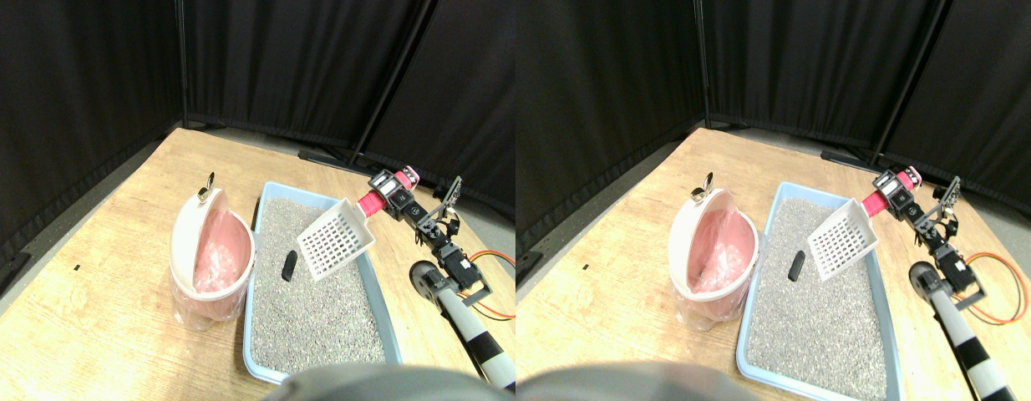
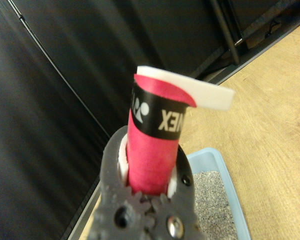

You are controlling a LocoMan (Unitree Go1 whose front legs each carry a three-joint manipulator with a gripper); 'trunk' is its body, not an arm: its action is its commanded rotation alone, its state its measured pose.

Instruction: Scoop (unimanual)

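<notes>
A white slotted scoop with a pink wrapped handle hangs tilted above the right side of the blue litter tray. My right gripper is shut on that handle; in the wrist view the jaws clamp both sides of the pink handle. Grey litter fills the tray. A small black lump lies on the litter just left of the scoop's lower edge. The scoop looks empty.
A white bin with a pink bag liner stands against the tray's left side, lid open. An orange cable loops on the wooden floor at the right. Black curtains and a stand's foot close off the back.
</notes>
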